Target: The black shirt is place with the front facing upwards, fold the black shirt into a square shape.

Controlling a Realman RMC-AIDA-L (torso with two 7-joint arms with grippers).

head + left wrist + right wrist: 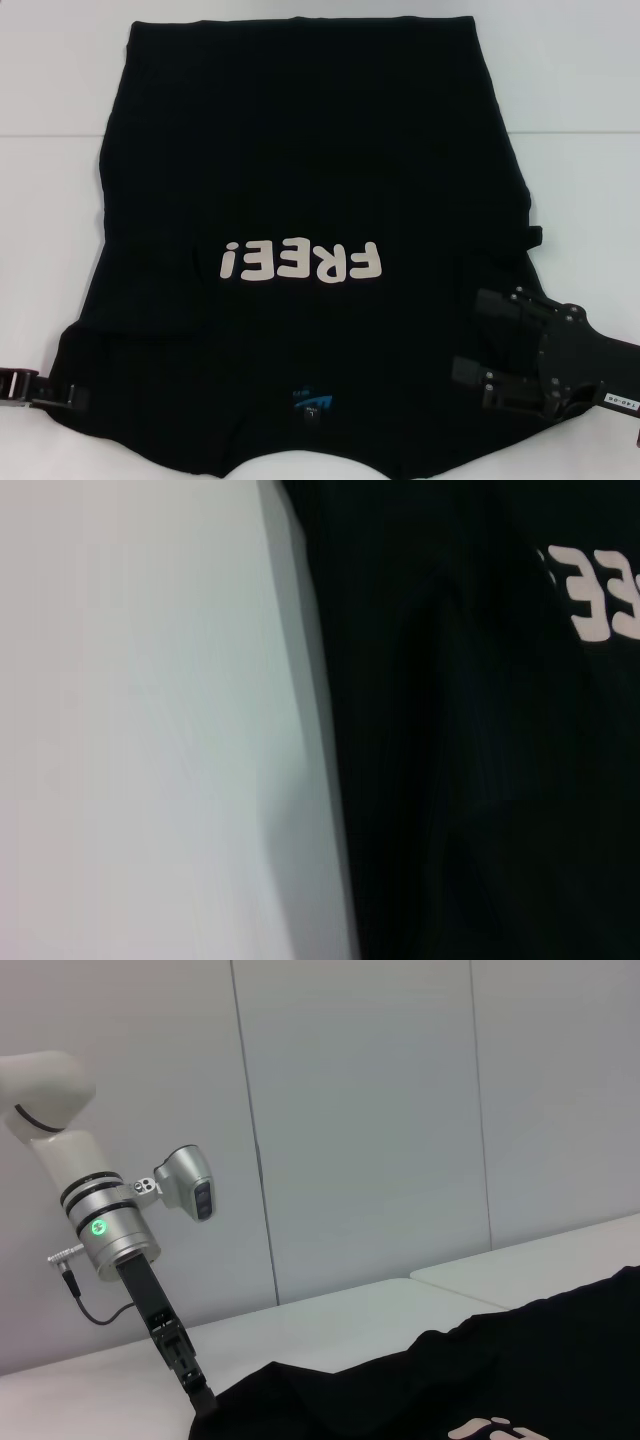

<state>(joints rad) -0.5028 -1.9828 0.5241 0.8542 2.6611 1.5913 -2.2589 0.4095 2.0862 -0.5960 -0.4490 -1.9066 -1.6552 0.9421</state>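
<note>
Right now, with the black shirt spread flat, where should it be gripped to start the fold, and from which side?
Probably at the near side edges of the black shirt, by the sleeves. It lies flat, front up, so only the borders give a pinchable edge. The left end effector is at the near left edge, coming in from outside. The right end effector is over the near right side.

Black shirt [300, 150]: matt cloth; table [580, 120]: smooth white, slight sheen.

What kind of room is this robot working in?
Probably a lab or test room. A black shirt lies on a plain white table, bare grey wall panels stand behind, and both grippers, left and right, are at it.
</note>
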